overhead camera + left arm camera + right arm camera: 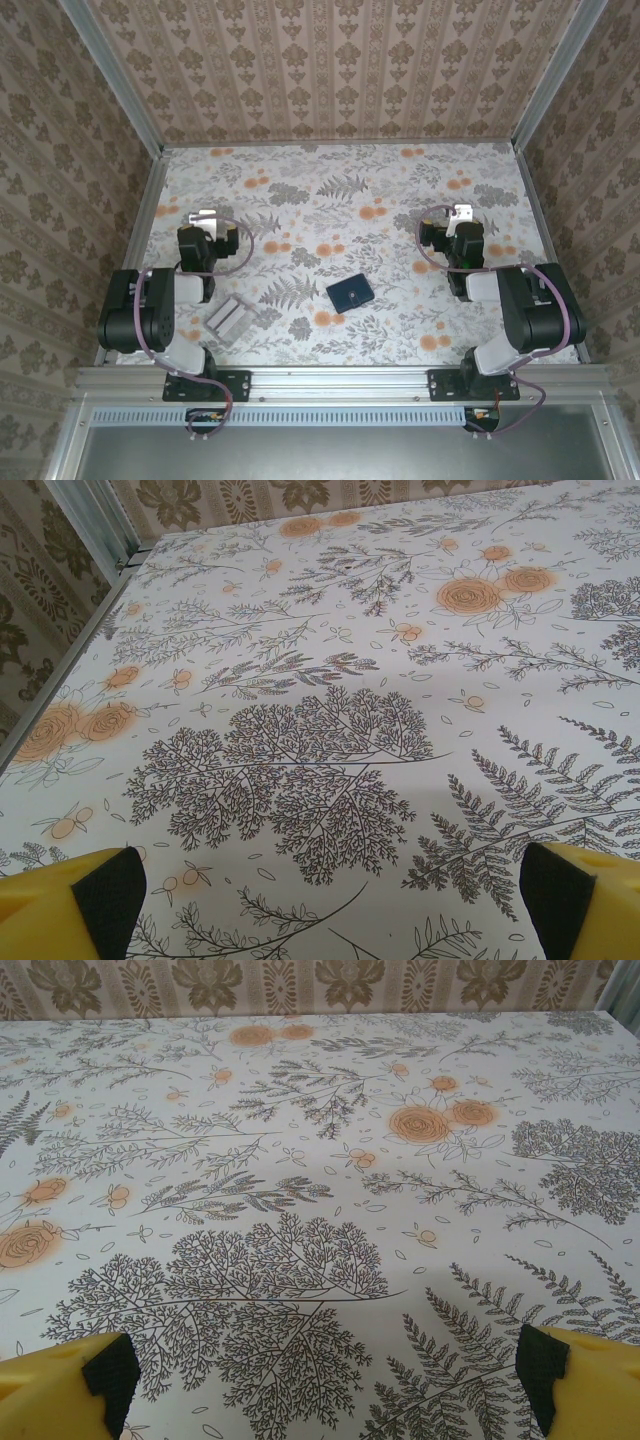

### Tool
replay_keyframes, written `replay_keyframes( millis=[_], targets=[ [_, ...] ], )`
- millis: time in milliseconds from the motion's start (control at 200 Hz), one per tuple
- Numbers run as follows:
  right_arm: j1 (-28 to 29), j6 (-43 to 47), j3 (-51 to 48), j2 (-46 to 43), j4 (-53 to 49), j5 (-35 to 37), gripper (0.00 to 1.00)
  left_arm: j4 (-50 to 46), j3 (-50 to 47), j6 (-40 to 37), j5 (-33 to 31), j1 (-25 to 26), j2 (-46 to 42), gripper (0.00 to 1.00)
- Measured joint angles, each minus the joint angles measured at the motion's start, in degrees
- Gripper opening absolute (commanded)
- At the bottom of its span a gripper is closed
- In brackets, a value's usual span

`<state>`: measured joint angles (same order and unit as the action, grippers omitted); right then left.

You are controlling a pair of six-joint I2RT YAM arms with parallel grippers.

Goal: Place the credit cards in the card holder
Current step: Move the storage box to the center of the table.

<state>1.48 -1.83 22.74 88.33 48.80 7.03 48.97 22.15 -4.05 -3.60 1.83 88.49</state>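
Note:
The card holder (350, 292) is a small dark navy rectangle lying shut and flat near the middle of the floral table. The credit cards (232, 318) are grey and lie side by side near the front left, just right of the left arm's base. My left gripper (207, 218) hovers behind the cards, apart from them, and is open. In the left wrist view its yellow fingers (60, 905) with black pads (112, 892) stand wide over bare cloth (330, 900). My right gripper (460, 213) is open at the right, far from the holder, with nothing between its fingertips (325, 1375).
The table (330, 180) wears a floral cloth with ferns and orange roses. Wallpapered walls and metal rails (145, 215) close in the left, right and back sides. A metal rail (95, 525) shows at the far left corner.

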Motion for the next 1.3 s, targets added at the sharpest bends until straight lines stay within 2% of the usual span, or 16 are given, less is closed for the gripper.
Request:
replay_keyframes(
  millis=[190,290,445,600,725,815,930,975,1025,1155,1300],
  targets=[
    [0.0,0.0,0.0,0.0,0.0,0.0,1.00,-0.4,0.1,0.0,0.5,0.0,-0.1,1.00],
    [0.0,0.0,0.0,0.0,0.0,0.0,1.00,-5.2,0.8,-0.1,0.9,0.5,-2.8,1.00],
    [0.0,0.0,0.0,0.0,0.0,0.0,1.00,-21.0,4.9,1.7,-0.3,5.4,-19.0,1.00],
    [0.0,0.0,0.0,0.0,0.0,-0.1,1.00,-37.3,12.9,12.2,-1.8,9.6,-36.1,1.00],
    [0.0,0.0,0.0,0.0,0.0,-0.2,1.00,-46.8,14.3,20.7,-1.7,10.4,-45.3,1.00],
    [0.0,0.0,0.0,0.0,0.0,-0.2,1.00,-52.8,13.0,24.9,3.0,8.7,-49.4,1.00],
    [0.0,0.0,0.0,0.0,0.0,-0.2,1.00,-59.9,13.1,27.0,11.0,9.7,-49.0,0.99],
    [0.0,0.1,0.0,0.0,0.0,-0.2,1.00,-62.4,13.3,27.3,12.9,12.3,-48.0,0.99],
    [0.0,0.0,0.0,0.0,0.0,-0.2,1.00,-65.7,13.8,27.6,14.3,17.6,-46.3,0.98],
    [0.0,0.1,0.0,0.0,0.0,-0.2,1.00,-76.4,18.2,28.0,13.2,31.6,-39.8,0.94],
    [0.0,0.1,0.0,0.0,0.0,-0.2,1.00,-88.9,26.1,32.0,8.2,36.5,-28.2,0.90]
  ],
)
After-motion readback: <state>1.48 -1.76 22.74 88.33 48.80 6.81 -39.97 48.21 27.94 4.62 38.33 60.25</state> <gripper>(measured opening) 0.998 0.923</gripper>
